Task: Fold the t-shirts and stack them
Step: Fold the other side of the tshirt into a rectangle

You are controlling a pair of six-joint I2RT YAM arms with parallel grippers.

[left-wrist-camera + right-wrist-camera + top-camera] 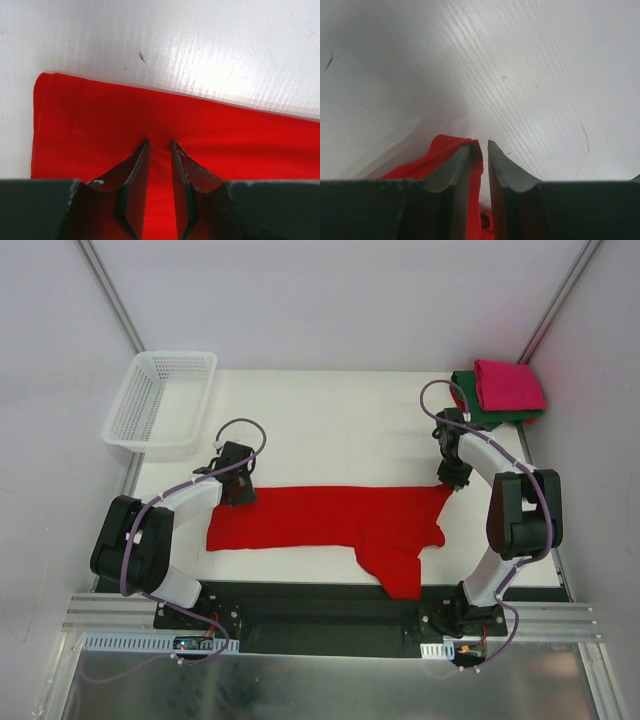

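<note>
The red t-shirt (pixel 330 520) lies flat across the table as a long band, with one part hanging over the near edge. My left gripper (pixel 238 490) is set down on the band's far left corner. In the left wrist view its jaws (pixel 160 143) stand a little apart over the red cloth (pixel 100 115), which puckers slightly between the tips. My right gripper (pixel 455 480) is at the band's far right corner. Its jaws (pixel 482 142) are slightly apart, with a red fold (pixel 440 147) lying against the left finger. The magenta-pink t-shirt (pixel 508 385) lies folded on the dark green one (pixel 470 405) at the back right.
A white mesh basket (pixel 160 400) stands at the back left corner. Bare white table (pixel 340 430) stretches behind the red band. The black rail with the arm bases runs along the near edge.
</note>
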